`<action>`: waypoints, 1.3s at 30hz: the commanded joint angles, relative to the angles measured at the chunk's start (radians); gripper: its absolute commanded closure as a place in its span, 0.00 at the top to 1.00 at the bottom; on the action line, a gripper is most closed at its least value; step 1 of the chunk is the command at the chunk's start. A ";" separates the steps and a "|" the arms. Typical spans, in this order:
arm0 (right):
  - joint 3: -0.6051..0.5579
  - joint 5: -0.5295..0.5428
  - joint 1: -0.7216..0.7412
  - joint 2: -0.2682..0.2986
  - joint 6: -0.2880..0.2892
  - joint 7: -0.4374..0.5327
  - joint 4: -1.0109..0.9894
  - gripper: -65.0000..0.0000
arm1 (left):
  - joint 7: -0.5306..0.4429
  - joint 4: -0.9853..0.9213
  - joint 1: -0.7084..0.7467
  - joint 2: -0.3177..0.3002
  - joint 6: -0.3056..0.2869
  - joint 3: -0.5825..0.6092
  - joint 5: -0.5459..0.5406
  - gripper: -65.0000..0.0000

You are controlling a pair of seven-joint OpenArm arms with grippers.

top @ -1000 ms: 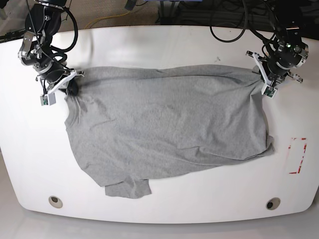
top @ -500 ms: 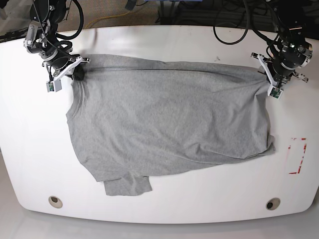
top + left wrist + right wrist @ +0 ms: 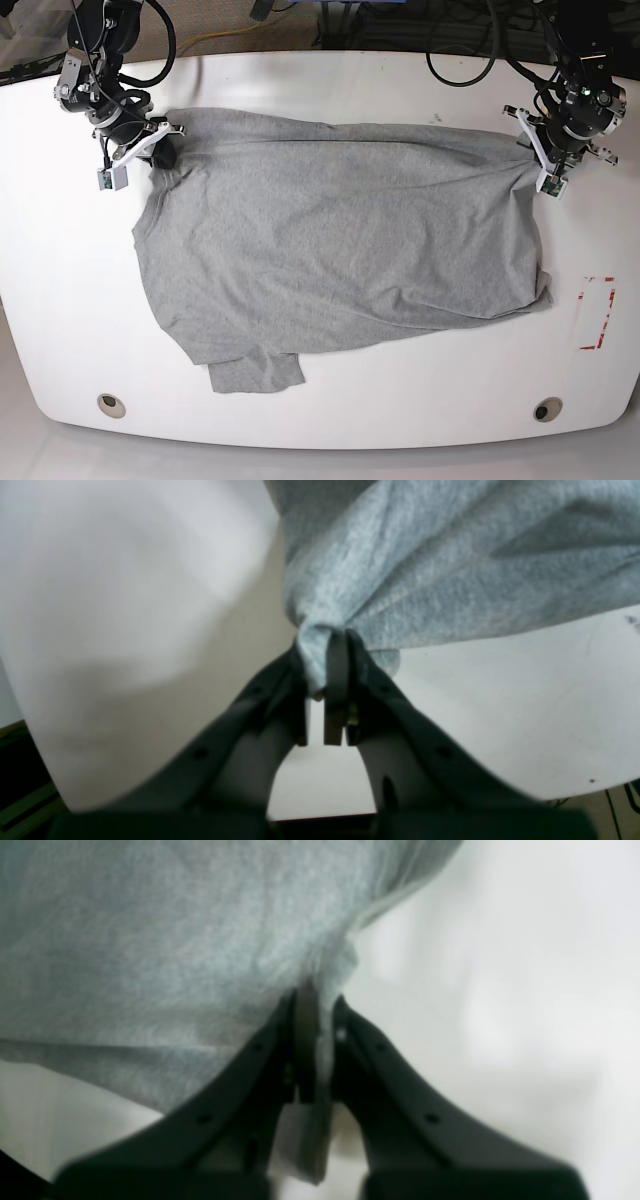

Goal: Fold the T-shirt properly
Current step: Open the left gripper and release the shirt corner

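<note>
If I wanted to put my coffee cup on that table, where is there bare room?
Bare patches of the white table: the strip between the T-shirt and the near edge, and the side margins, though red tape marks sit in one. The far corners are crowded: the right gripper and left gripper pinch the shirt there.

The white, rounded surface (image 3: 330, 415) fills most of the frame. A grey T-shirt (image 3: 340, 240) lies spread across its middle. A red-marked rectangle (image 3: 597, 312) sits at the right edge, and two round holes (image 3: 112, 405) lie near the lower corners.
</note>
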 commanded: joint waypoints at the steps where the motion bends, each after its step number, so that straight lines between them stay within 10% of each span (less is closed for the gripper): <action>1: 0.006 0.014 0.013 0.016 0.005 0.017 0.010 0.00 | -0.008 0.017 0.007 -0.021 0.000 -0.002 0.004 0.00; 11: 0.006 0.014 0.007 0.014 0.005 0.017 0.003 0.00 | -0.005 0.012 0.058 -0.162 0.000 0.101 0.004 0.02; 17: 0.006 0.014 0.007 0.014 0.005 0.017 0.007 0.00 | -0.005 0.013 0.058 -0.162 -0.114 0.094 0.004 0.35; 24: 0.006 0.014 0.007 0.013 0.005 0.017 0.009 0.00 | -0.007 0.018 0.058 -0.162 -0.126 0.074 0.064 0.28; 39: 0.006 0.014 0.007 -0.020 0.005 0.017 0.012 0.00 | -0.007 0.013 0.044 -0.064 -0.165 -0.199 0.093 0.60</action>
